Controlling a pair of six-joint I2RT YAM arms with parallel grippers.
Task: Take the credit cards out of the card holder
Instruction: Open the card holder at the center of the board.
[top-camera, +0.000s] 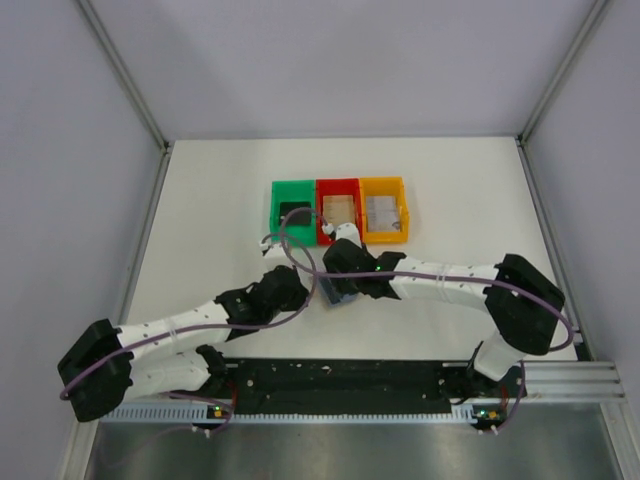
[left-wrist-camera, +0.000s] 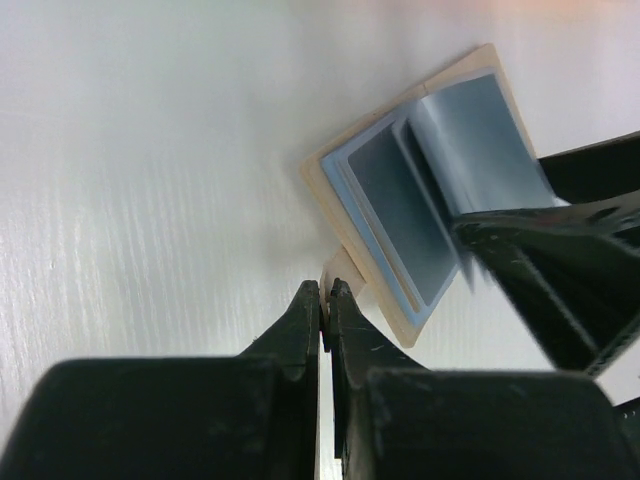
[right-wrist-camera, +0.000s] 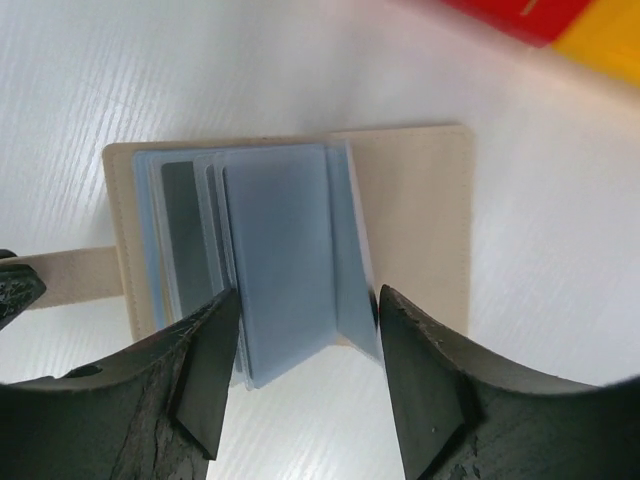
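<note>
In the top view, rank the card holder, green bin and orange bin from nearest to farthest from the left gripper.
1. card holder: strap pinched in the left gripper
2. green bin: beyond, slightly left
3. orange bin: beyond, row's right end

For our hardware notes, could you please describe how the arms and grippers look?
The left arm and right arm have white links, bulky black joints and a purplish cable alongside. The left gripper and right gripper have black wedge-shaped fingers.
</note>
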